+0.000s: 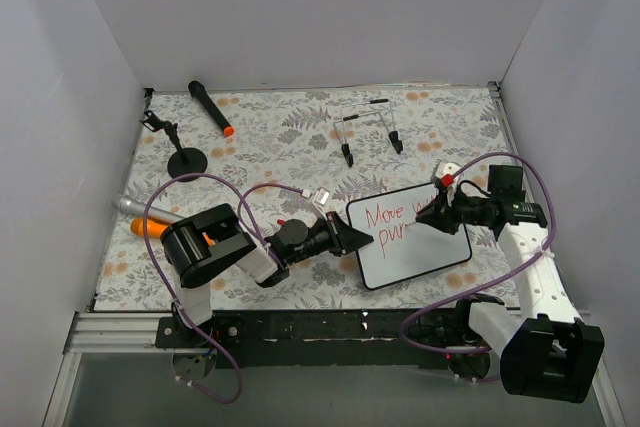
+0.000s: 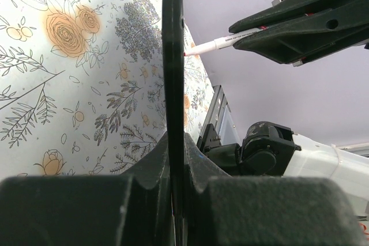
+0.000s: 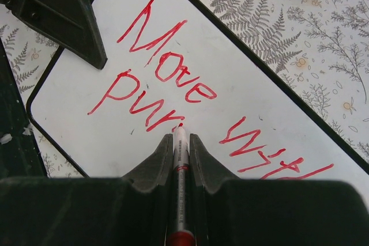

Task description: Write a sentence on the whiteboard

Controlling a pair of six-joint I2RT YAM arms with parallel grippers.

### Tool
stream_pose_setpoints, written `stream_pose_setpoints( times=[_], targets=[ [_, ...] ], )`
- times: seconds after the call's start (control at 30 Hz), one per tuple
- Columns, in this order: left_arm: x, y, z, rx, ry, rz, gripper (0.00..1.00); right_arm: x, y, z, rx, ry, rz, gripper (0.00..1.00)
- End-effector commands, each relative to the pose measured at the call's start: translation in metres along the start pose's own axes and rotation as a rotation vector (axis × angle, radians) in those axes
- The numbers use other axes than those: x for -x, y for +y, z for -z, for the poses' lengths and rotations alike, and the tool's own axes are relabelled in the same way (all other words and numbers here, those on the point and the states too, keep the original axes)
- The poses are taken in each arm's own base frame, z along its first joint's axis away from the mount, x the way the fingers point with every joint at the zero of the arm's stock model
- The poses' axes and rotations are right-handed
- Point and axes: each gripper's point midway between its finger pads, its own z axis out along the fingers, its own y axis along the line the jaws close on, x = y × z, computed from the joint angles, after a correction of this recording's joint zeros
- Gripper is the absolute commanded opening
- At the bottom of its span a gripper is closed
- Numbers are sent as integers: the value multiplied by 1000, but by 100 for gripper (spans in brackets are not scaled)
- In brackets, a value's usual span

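Right gripper (image 3: pixel 180 137) clamps marker (image 3: pixel 180 168) on whiteboard (image 3: pixel 248 79) lying crosswise, left gripper (image 1: pixel 362 237) clamping its edge.

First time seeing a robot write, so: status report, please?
Left gripper shut on whiteboard edge. Right gripper shut on marker, tip at board. Red writing reads "Move with pur". Nothing blocking it.

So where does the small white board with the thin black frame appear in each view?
Top external: the whiteboard lies right of centre.
Left wrist: the whiteboard is edge-on, a black vertical strip at centre.
Right wrist: the whiteboard fills the middle.
Shared landmark: the floral tablecloth.
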Motion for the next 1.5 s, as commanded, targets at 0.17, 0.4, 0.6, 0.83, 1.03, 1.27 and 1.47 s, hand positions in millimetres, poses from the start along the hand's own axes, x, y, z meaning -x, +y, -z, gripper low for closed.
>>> stream_pose_setpoints(
  times=[0.17, 0.4, 0.6, 0.83, 1.03, 1.27, 1.47],
  targets=[
    [18, -45, -2, -178, -74, -57, 0, -7, 15, 7, 57, 47, 37, 1],
    [18, -46, -1, -180, -73, -56, 0, -19, 27, 7, 111, 85, 23, 1],
    [18, -46, -1, -181, -75, -56, 0, -22, 31, 8, 134, 100, 17, 1],
    [19, -47, 1, -183, -78, -56, 0, 18, 19, 13, 88, 6, 57, 1],
    [18, -47, 1, -185, -76, -55, 0, 25, 0, 10, 6, -22, 57, 1],
    [17, -47, 0, -188, -71, -55, 0, 19, -7, 5, -19, -25, 31, 1],
    [17, -47, 0, -188, -71, -54, 0, 13, -6, 2, -9, -18, 13, 1]
  ],
)
